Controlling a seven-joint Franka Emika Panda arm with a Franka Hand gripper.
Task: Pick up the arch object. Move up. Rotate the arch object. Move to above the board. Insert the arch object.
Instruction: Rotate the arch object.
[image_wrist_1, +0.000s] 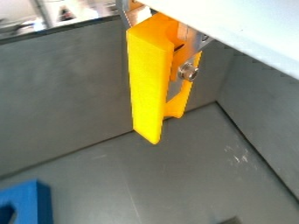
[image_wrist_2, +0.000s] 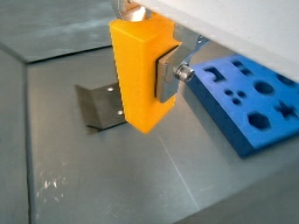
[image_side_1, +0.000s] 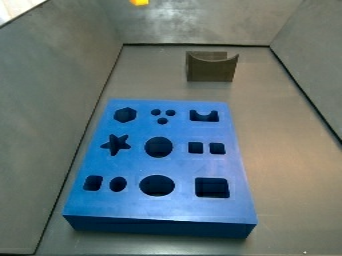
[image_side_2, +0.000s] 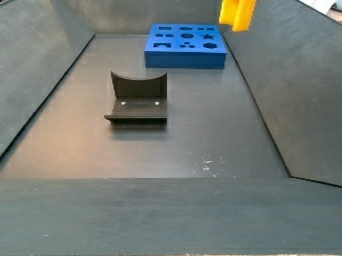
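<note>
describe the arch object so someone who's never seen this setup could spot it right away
Start at the big blue board on the dark floor, then look above it to the pincer. The arch object is held there, above the floor. It is the bright yellow-orange block, unlike the dark fixture.

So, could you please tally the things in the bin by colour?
Blue: 1, the board
Dark: 1, the fixture
Total: 2
</note>
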